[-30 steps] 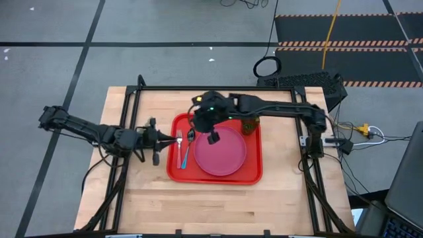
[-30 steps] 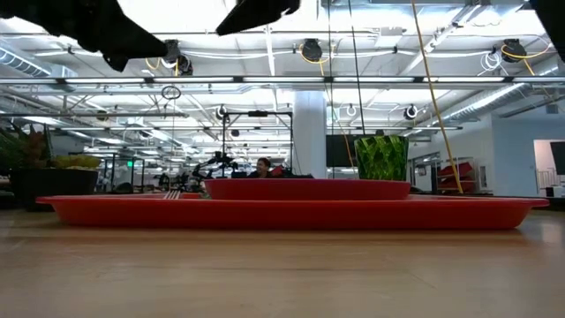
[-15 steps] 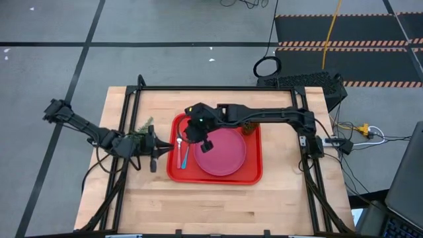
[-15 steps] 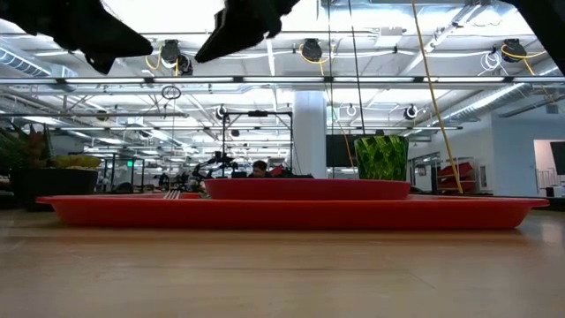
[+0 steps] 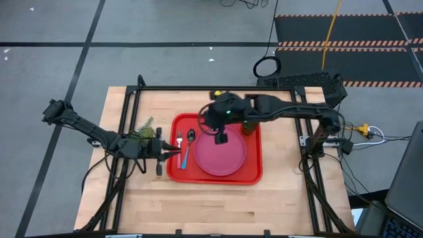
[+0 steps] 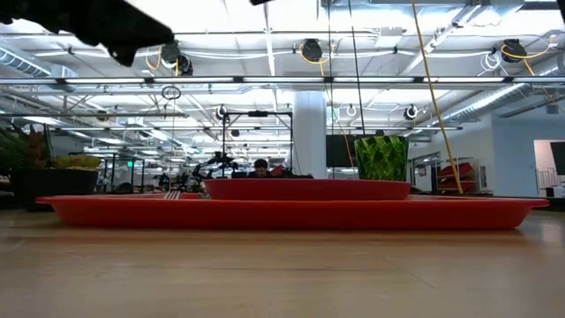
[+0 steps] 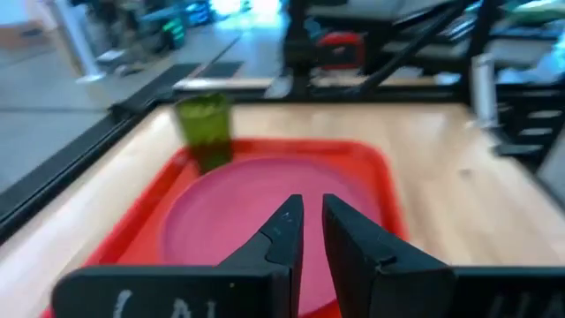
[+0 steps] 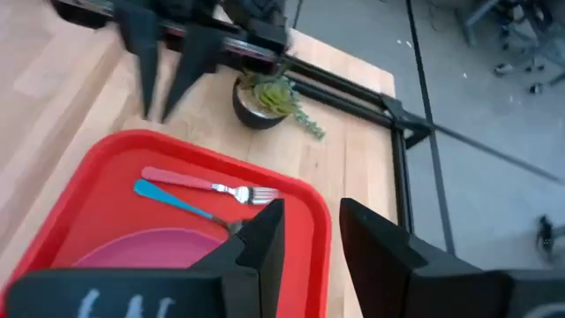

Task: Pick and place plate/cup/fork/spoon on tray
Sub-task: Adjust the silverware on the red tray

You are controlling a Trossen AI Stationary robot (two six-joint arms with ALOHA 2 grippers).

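From above, the large red rectangular plastic tray [image 5: 254, 173] holds the round pink plastic plate [image 5: 225, 155], the translucent dark green tumbler [image 5: 248, 127] at its far edge, and the pink-handled fork [image 5: 178, 142] beside the blue-handled spoon [image 5: 188, 147]. The left gripper [image 5: 173, 150] hangs at the tray's left rim; the right gripper [image 5: 221, 138] hangs over the plate. In the wrist views, the left gripper's fingers [image 7: 287, 231] stand slightly apart, empty, and the right gripper's fingers [image 8: 265, 231] are apart, empty.
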